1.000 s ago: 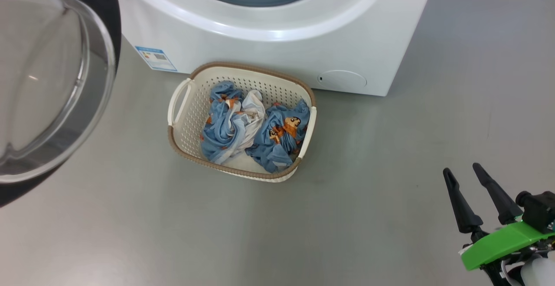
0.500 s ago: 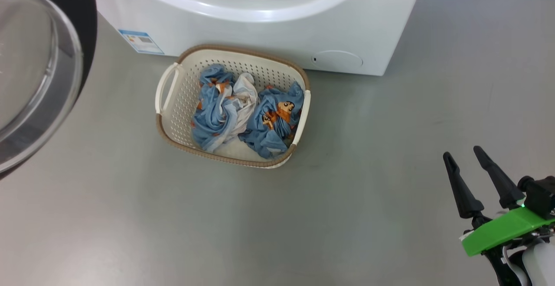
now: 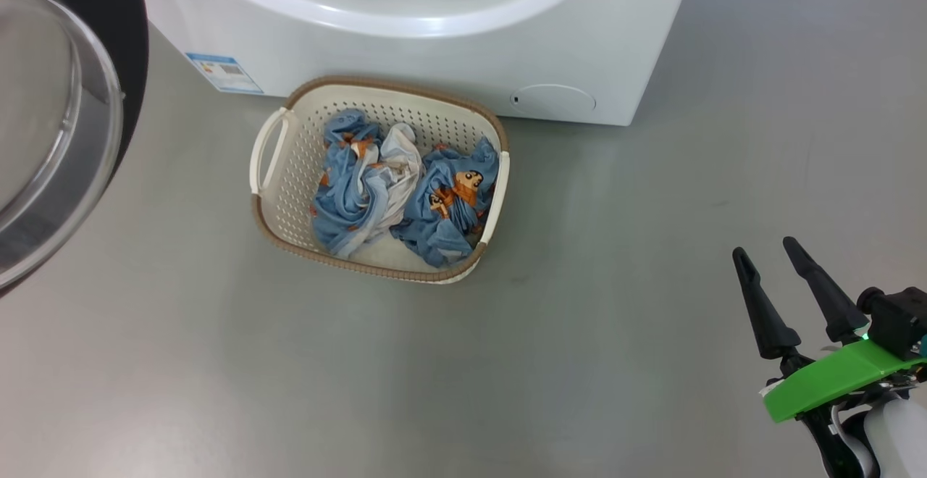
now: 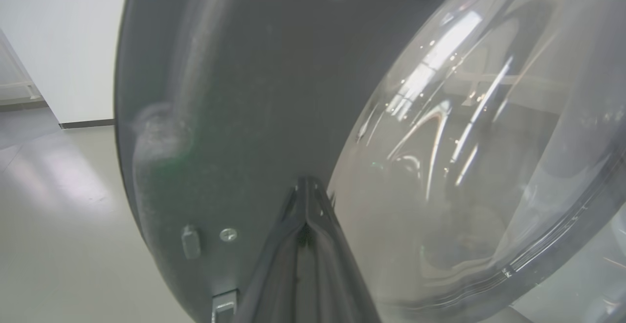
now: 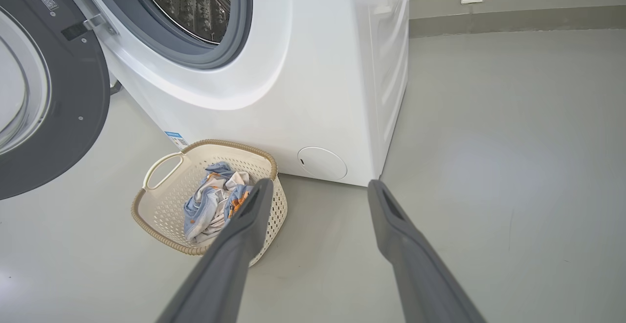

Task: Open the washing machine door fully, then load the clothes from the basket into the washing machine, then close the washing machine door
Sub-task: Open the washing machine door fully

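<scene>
The left hand is closed, its tip at the swung-open washing machine door, beside the glass porthole. The right hand stands open above the floor. Ahead and left of it, the basket holds the clothes, just before the washing machine.

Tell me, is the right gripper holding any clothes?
No, the right gripper is open and empty above the floor, while the clothes lie in the basket.
</scene>
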